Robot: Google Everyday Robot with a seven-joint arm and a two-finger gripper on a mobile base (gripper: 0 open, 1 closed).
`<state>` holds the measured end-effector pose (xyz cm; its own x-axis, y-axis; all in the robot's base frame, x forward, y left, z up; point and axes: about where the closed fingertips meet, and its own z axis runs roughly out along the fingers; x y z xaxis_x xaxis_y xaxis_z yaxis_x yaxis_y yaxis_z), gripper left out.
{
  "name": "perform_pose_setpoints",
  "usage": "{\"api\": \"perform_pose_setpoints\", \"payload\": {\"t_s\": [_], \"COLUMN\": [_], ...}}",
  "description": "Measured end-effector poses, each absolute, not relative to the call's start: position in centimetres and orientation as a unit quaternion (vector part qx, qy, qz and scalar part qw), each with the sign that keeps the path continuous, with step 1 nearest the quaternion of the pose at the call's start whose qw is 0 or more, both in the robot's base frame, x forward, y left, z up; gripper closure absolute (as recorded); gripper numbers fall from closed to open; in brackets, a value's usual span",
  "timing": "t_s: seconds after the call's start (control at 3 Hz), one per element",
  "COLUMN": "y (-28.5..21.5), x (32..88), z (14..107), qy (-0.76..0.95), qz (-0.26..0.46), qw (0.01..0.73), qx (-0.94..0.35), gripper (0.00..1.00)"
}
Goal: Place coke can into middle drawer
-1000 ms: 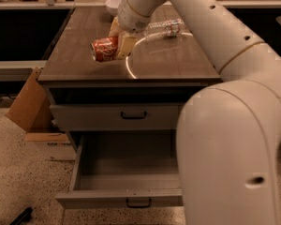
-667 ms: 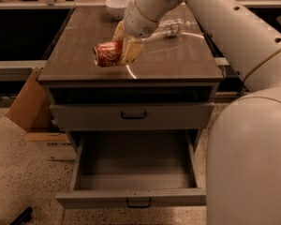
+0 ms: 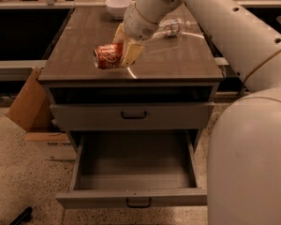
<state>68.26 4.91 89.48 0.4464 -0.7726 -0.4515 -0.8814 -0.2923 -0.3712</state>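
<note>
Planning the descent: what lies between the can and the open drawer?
Camera view: the gripper holds the can over the countertop; below it come the countertop's front edge and the closed upper drawer before the open drawer.

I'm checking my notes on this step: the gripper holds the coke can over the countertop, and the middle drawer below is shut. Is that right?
Not quite. The camera view shows the middle drawer pulled out and open; only the drawer above is shut. The rest stands: the gripper holds the coke can over the countertop.
</note>
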Motion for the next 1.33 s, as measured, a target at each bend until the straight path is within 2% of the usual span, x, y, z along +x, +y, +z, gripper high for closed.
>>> {"api": "perform_pose_setpoints", "payload": {"t_s": [0.67, 1.0, 1.33], "y": [2.6, 1.4, 1.5], "x": [62.3, 58.7, 58.6], "z": [87.7, 83.2, 82.9], "qy": [0.561, 0.595, 0.596], "qz": [0.1, 0.122, 0.123], "qw": [0.274, 0.247, 0.244], "qx": [-0.775, -0.755, -0.755], "gripper": [1.0, 1.0, 1.0]}}
